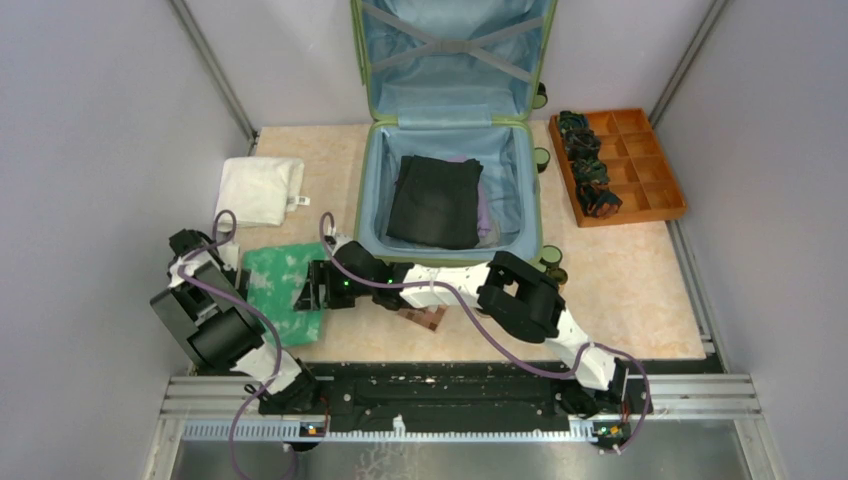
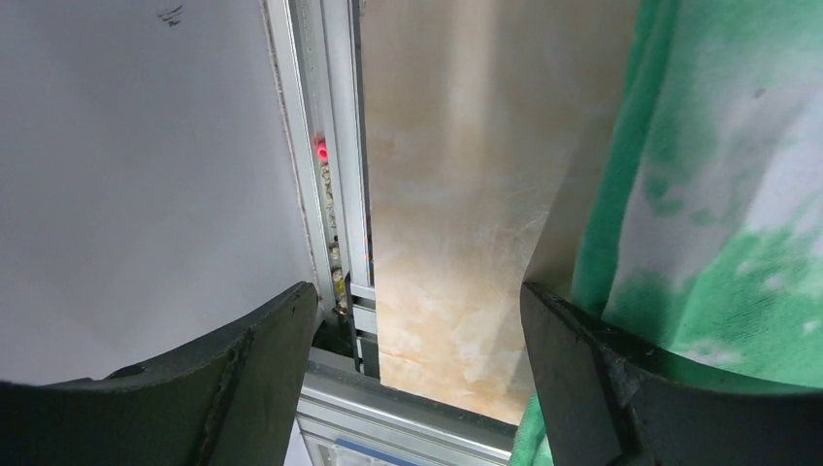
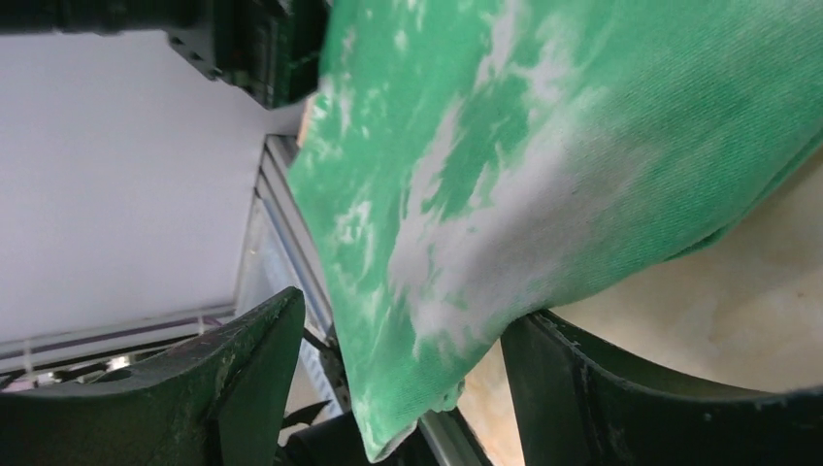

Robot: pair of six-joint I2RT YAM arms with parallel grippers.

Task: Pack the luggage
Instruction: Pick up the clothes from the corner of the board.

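**A:** How do the jaws stand?

**B:** Both pairs are apart. The right arm's jaws straddle one edge of the green-and-white tie-dye cloth (image 1: 280,285), which lies folded on the worktop (image 1: 620,280). A corner of the cloth sits in the gap, but nothing is pinched. The left arm's jaws are at the opposite edge. Between them I see mostly bare worktop, and the cloth lies just beside one finger (image 2: 621,388).

**A:** And the luggage?

**B:** The light-green suitcase (image 1: 450,100) lies open beyond both pairs of jaws and off to their right. Its lid stands upright, and a black folded garment (image 1: 437,200) is in the base.

**A:** What could go wrong from here?

**B:** I'd worry about the left side first. If those jaws close where they are, they may shut on nothing, because the cloth isn't properly between them. The right side would then lift alone, and the fold would sag open. The right jaws could also catch only the top layer, which would peel the fold apart. The cloth then has to clear the suitcase's near wall. If it's carried too low, a trailing edge could drag over the rim and bunch up, or disturb the black garment.
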